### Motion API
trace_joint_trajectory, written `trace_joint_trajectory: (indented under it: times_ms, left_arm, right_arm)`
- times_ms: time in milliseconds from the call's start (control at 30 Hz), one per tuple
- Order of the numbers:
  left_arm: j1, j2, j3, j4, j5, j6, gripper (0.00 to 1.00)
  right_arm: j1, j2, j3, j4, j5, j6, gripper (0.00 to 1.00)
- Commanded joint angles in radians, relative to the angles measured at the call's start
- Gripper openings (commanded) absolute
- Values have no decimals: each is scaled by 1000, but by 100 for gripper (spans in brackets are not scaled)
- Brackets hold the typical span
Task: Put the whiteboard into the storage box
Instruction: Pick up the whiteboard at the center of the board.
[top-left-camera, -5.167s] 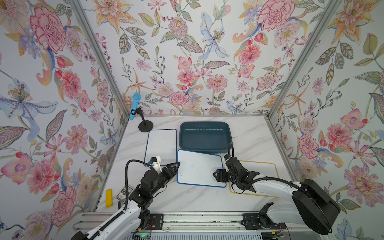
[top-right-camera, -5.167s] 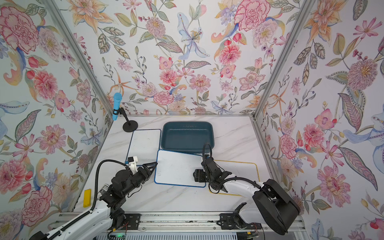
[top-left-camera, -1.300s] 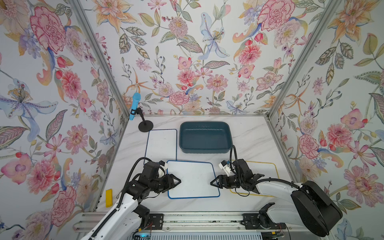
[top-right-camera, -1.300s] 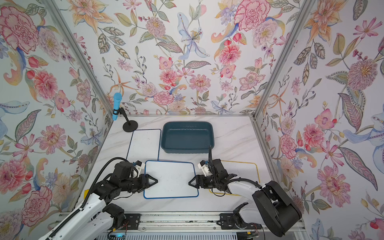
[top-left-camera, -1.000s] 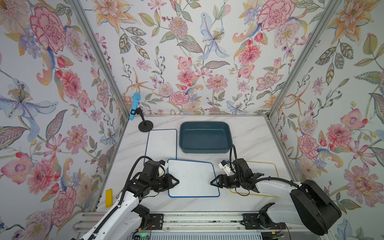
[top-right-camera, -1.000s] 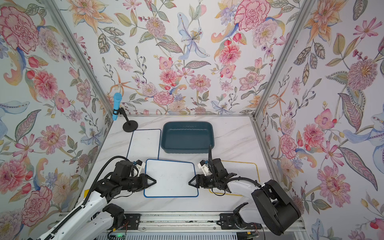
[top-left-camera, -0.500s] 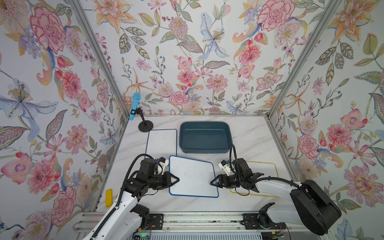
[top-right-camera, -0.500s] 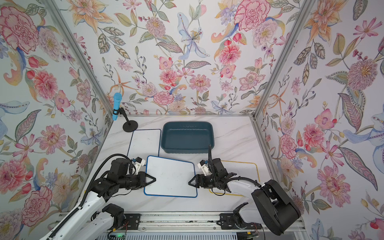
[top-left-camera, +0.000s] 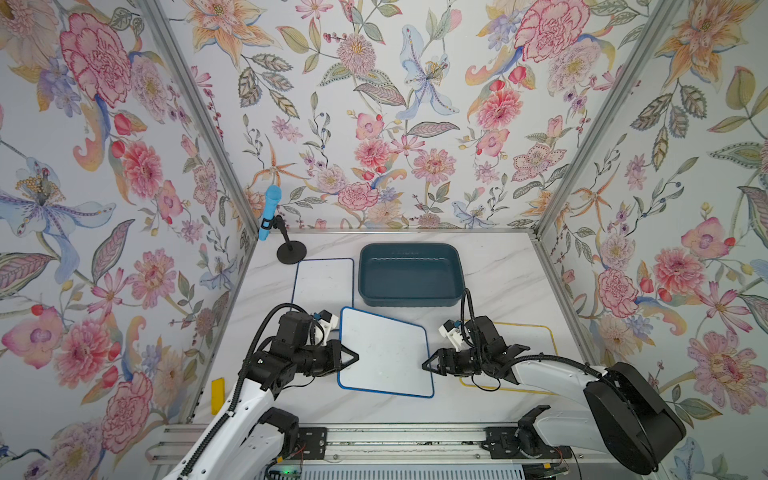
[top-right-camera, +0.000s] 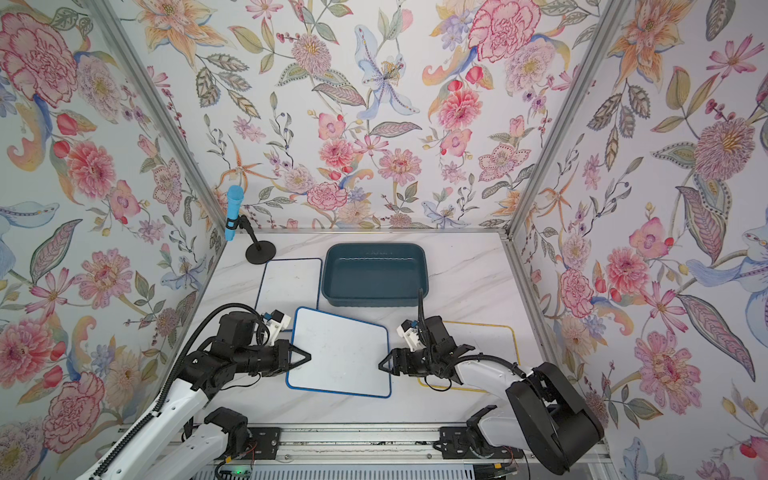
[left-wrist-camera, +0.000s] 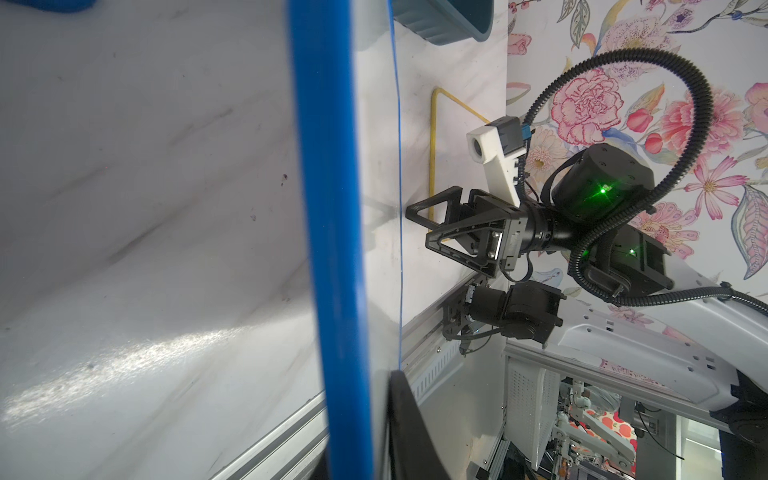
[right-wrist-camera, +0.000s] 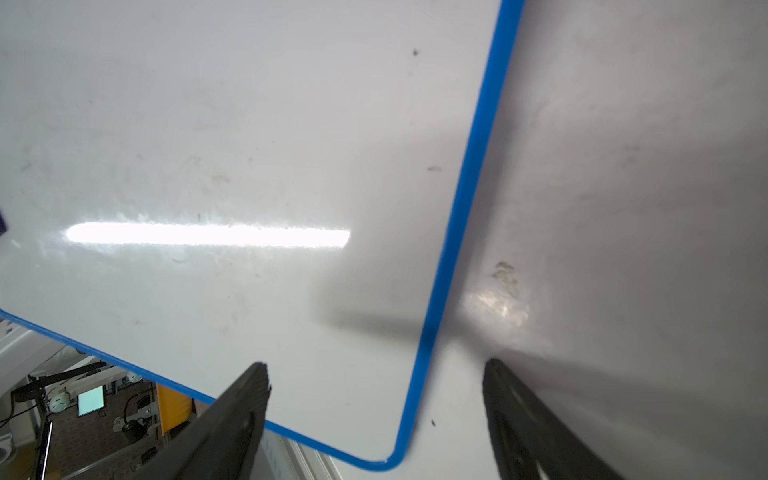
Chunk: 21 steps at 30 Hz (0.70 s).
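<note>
Surface (top-left-camera: 498, 270): white marble-look top carrying the box, three boards and a microphone stand.
Storage box (top-left-camera: 409, 276): dark teal bin at the far middle of the surface, open side up.
Whiteboard (top-left-camera: 384, 355): blue-rimmed, outside the storage box and just in front of its near wall, skewed to that wall. It sits between the two tools in both top views (top-right-camera: 338, 351), and its left edge looks raised.
Other boards: a second blue-rimmed board (top-left-camera: 324, 282) lies flat just left of the box. A yellow-rimmed board (top-left-camera: 536, 336) lies partly under the right arm.
Left tool (top-left-camera: 351, 358): pressed together on the whiteboard's left edge. In the left wrist view the blue rim (left-wrist-camera: 328, 208) runs close past the camera.
Right tool (top-left-camera: 426, 365): jaws spread at the whiteboard's right edge. In the right wrist view one finger (right-wrist-camera: 232, 424) sits over the white face and the other over bare surface.
Microphone (top-left-camera: 268, 212): blue, on a black stand in the far left corner.
</note>
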<state>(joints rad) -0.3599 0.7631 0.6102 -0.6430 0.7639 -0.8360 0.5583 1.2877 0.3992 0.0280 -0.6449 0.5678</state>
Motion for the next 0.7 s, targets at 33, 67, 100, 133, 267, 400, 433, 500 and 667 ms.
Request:
trace_joint_trajectory:
  times_ms: [33,67,100,133,267,400,433,500,667]
  left_arm:
    - [1,21,110,-104,-126,80,0]
    - [2,27,138,-112,-130,82,0]
    - [3,35,171,-122,-135,90,0]
    - [3,44,204,-133,-142,97,0]
    - [3,92,338,-182,-166,134,0]
    - [3,149,476,-194,-170,151,0]
    - [2,165,510,-195,-169,156,0]
    - [3,197,572,-192,-167,161,0]
    - [3,298,711,-157,-147,195,0]
  right_arm:
    - [-14,-32,3,-172,97,-17,84]
    - [-16,-45,9,-181,100,-21,84]
    - [-21,-62,15,-194,101,-24,84]
    - [-24,-79,23,-205,104,-26,84]
    - [-42,-137,56,-242,98,-29,84]
    - [-50,-165,119,-294,90,-41,84]
    - [-49,-167,136,-308,88,-44,84]
    - [-52,-172,173,-342,92,-58,84]
    - [-79,-199,237,-414,117,-95,84]
